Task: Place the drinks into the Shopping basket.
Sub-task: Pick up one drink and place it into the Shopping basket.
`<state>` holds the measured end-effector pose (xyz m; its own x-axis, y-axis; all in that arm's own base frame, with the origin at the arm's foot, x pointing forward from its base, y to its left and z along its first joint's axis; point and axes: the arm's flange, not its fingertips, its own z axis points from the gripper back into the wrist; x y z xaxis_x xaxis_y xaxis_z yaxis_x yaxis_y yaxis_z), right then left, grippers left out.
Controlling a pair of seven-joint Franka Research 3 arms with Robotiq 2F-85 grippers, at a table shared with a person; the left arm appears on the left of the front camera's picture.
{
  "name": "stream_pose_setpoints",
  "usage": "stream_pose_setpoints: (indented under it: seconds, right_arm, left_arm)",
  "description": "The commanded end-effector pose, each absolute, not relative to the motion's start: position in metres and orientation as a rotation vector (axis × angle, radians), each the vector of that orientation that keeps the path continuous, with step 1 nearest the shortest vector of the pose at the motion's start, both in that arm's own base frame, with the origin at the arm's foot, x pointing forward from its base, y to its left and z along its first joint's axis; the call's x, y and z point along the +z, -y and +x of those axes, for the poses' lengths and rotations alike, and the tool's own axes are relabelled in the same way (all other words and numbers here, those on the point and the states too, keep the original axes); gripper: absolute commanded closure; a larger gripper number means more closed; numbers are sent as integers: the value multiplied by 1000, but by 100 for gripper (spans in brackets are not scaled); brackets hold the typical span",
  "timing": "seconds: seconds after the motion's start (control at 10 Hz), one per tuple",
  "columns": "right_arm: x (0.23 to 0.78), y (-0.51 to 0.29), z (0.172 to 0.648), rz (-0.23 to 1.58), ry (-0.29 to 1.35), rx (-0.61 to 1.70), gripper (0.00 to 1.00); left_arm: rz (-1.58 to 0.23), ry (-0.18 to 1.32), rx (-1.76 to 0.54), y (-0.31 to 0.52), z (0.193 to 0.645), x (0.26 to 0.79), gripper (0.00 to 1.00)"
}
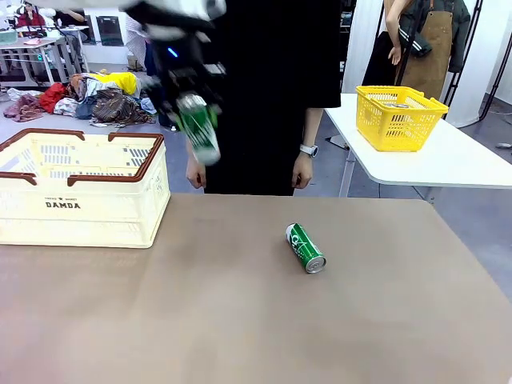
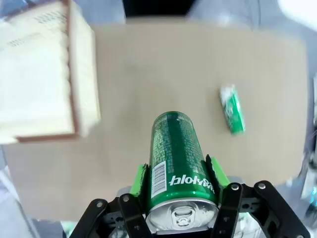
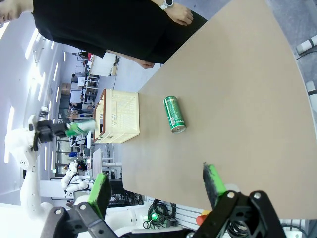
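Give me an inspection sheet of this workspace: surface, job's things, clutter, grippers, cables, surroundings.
Surface: brown table, plain.
Job's things: green can held aloft, tilted, beside the Shopping basket; second green can lying on its side mid-table.
Clutter: nothing seen.
Grippers: left gripper shut on the green can; right gripper open, holding nothing.
Cables: dark loops below the table's near edge.
Surroundings: person standing at the far side; yellow basket on a white side table; clothes heap on the floor.

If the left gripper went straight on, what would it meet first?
Probably bare table: the green can held by the left gripper would touch first; the Shopping basket and lying can sit to either side.
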<state>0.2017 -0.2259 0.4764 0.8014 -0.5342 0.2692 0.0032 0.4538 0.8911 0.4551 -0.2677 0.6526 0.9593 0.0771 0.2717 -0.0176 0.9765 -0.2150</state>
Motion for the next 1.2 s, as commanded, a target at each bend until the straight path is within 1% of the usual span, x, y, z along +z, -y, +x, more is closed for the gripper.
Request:
stream_pose_setpoints:
  seconds: [0.0,0.1,0.2,0.4,0.5,0.7,0.9,1.1]
  right_arm:
    - [478,227,202,1071,595,-333,0]
    - [478,227,202,1071,595,-333,0]
    - [478,227,202,1071,595,-333,0]
    - [478,227,202,1071,595,-333,0]
    - [478,227,202,1071,595,-333,0]
    - [478,227,202,1071,595,-333,0]
    - [478,227,202,1071,595,-333,0]
    - [478,227,202,1071,595,-333,0]
  left_arm:
    - [-228,439,46,206,472,663,100]
    - [-180,513,-3,170,500,674,100]
    - [-180,484,5,139,521,676,100]
    - [-171,422,116,89,548,666,100]
    - [-235,368,93,75,551,654,100]
    - [-196,284,177,52,557,611,100]
    - [-189,165,178,47,554,563,100]
    - [-152,112,169,51,551,531,100]
